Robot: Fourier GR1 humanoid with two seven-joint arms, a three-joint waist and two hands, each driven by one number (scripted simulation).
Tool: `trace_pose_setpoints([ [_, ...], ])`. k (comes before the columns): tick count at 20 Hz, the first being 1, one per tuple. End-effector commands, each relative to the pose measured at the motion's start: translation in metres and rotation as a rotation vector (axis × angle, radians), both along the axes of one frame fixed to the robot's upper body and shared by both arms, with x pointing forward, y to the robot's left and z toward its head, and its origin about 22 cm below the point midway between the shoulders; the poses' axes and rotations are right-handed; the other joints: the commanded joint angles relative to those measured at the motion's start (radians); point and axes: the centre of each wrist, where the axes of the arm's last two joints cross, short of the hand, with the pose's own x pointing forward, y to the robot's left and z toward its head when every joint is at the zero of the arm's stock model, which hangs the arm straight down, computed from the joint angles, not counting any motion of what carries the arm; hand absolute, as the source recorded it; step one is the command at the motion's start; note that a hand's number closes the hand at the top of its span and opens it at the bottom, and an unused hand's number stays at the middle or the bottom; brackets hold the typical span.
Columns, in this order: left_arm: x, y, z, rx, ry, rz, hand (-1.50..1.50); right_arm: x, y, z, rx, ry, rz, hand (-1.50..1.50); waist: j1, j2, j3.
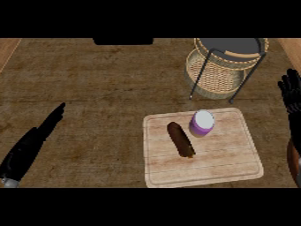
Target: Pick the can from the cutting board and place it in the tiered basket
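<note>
Head view: purple white-lidded can [202,123] upright on pale wooden cutting board [203,148], both robot hands released; reaching right robot hand [299,106] may topple it against the brown oblong item [181,139] just beside.

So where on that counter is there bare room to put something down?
The widest bare stretch of counter lies between the left hand and the cutting board. The board's near half is free too. The far half is crowded by the can and the brown object.
</note>
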Motion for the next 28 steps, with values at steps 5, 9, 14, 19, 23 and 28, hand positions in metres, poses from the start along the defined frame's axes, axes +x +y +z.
trace_pose_setpoints([
  [5, 0.017, -0.008, 0.008, -0.222, -0.062, 0.118, 0.0, -0.004, 0.11, 0.027, 0.116, -0.191, 0.675, 1.5, 0.066, 0.014, -0.007],
  [9, 0.019, -0.009, 0.009, -0.343, -0.035, 0.182, 0.0, -0.007, 0.094, -0.035, -0.029, 0.067, 0.097, -1.5, 0.022, 0.017, -0.008],
  [14, 0.028, -0.012, 0.001, -0.382, -0.03, 0.204, 0.0, 0.003, 0.137, -0.024, -0.082, -0.088, 0.181, -1.5, 0.009, 0.014, -0.006],
  [19, 0.032, -0.006, 0.009, -0.366, -0.021, 0.206, 0.0, 0.006, 0.094, 0.017, -0.442, -0.098, 0.168, -1.5, -0.001, 0.008, -0.008],
  [23, 0.028, 0.005, 0.006, -0.358, -0.006, 0.217, 0.0, 0.003, 0.071, 0.043, -0.779, 0.019, 0.181, -1.5, -0.005, 0.003, -0.011],
  [28, 0.029, 0.005, 0.002, -0.363, -0.016, 0.215, 0.0, -0.009, 0.082, 0.055, -1.067, 0.295, 0.375, -1.5, 0.004, 0.006, -0.013],
])
